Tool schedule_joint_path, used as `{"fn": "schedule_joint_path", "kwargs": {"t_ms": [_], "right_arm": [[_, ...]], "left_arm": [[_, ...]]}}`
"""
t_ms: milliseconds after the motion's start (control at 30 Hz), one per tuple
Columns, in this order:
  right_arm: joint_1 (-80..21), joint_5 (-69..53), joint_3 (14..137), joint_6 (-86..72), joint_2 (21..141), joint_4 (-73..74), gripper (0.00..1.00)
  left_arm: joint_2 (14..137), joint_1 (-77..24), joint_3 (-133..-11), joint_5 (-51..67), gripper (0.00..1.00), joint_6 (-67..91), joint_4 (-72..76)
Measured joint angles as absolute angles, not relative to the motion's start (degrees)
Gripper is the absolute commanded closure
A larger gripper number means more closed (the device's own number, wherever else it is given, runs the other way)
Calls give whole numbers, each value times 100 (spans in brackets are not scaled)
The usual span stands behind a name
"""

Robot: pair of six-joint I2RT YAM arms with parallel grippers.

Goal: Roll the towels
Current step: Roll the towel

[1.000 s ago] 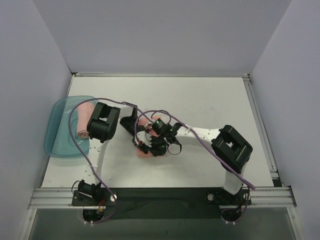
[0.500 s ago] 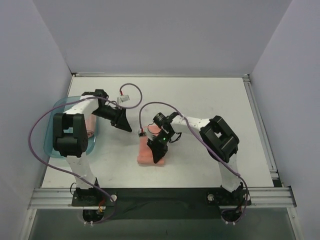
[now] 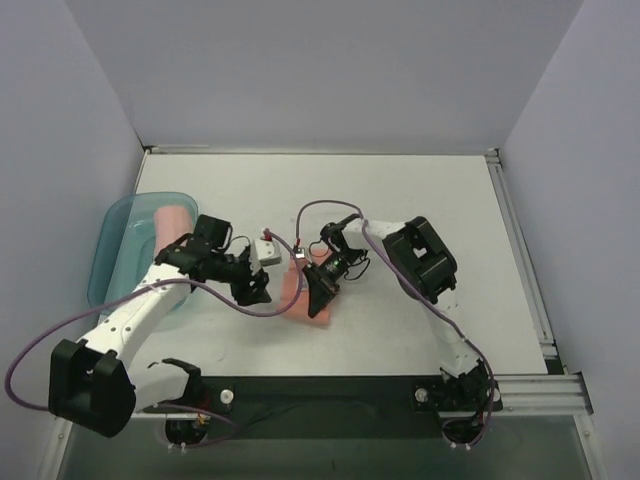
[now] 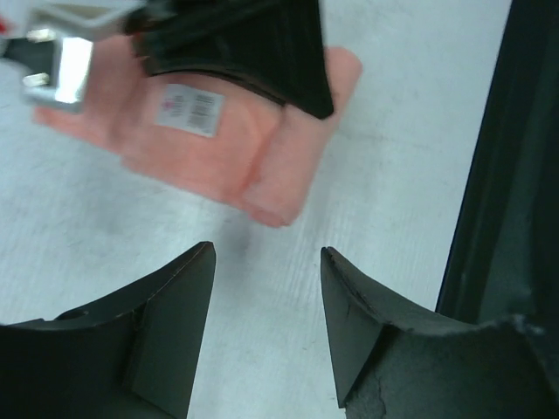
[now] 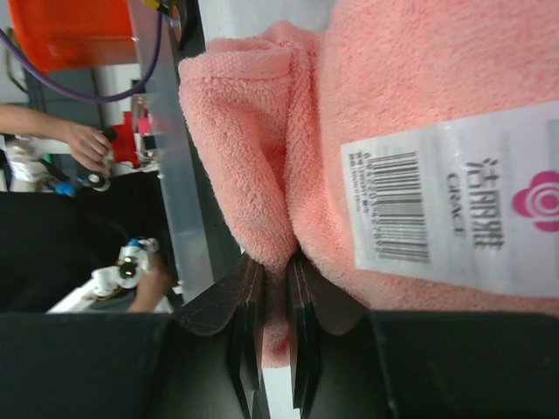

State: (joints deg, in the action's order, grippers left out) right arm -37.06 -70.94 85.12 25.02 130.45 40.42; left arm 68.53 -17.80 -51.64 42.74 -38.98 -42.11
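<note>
A salmon-pink towel (image 3: 293, 298) lies partly folded on the white table, near the middle. My right gripper (image 3: 318, 296) is shut on a raised fold of it. In the right wrist view the fingers (image 5: 247, 288) pinch the pink fold (image 5: 236, 131), beside a white barcode label (image 5: 437, 201). My left gripper (image 3: 255, 288) is open and empty just left of the towel. In the left wrist view its jaws (image 4: 266, 250) hover over bare table, short of the towel's folded edge (image 4: 279, 175). A second pink towel (image 3: 172, 218) lies in the tray.
A translucent teal tray (image 3: 105, 270) stands at the left edge of the table. Purple cables loop over both arms. The dark front rail (image 4: 524, 175) runs along the table's near edge. Grey walls enclose three sides.
My left arm has swung away from the tray, and its gripper now is raised beside the towel's left side. My right gripper stays at the towel, gripping its fold.
</note>
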Motion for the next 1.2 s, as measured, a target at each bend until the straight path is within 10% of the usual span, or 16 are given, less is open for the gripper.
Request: {"fn": "schedule_joint_path", "kwargs": {"t_ms": [433,1200], "right_arm": [[-3365,-7653,8781,2342,13555,4484,100],[-3304,-7548,8836,2427,13594,4720,100]], "left_arm": [[6919,-4598,-3999,2305,36,-4976,-2574],[7334,-5188,-3288,1009,35,-5623,-633]]}}
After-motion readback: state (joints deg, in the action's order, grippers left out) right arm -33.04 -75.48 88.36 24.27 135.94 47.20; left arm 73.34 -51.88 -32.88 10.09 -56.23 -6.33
